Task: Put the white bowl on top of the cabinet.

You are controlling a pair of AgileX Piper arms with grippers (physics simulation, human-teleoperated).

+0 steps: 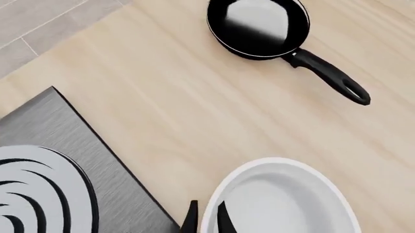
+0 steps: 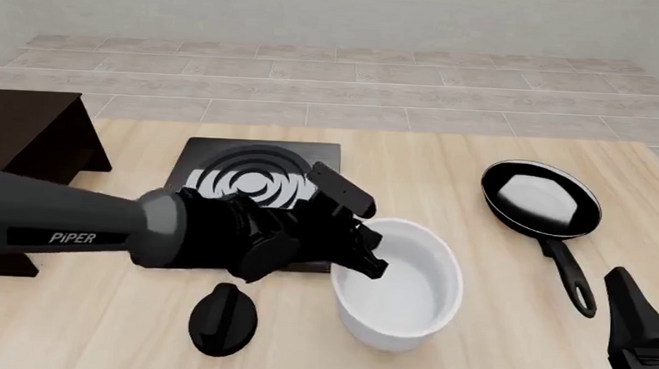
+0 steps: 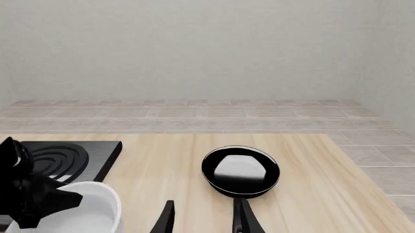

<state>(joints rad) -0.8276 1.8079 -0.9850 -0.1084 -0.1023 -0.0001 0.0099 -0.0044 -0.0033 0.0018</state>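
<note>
The white bowl [image 2: 408,292] sits near the table's front, just right of the stove plate. My left gripper [image 2: 362,257] reaches in from the left to the bowl's left rim. In the left wrist view its two dark fingertips [image 1: 190,221] straddle the rim of the bowl [image 1: 285,199], one outside and one inside, shut on it. The dark cabinet [image 2: 26,134] stands at the far left, its flat top bare. My right gripper [image 2: 640,336] stays at the front right, open and empty [image 3: 203,221], apart from the bowl [image 3: 81,208].
A black stove plate [image 2: 252,177] with silver rings lies between cabinet and bowl. A black frying pan [image 2: 541,198] with a white patch lies at the right, handle toward the front. A round black part [image 2: 224,317] shows below the left arm.
</note>
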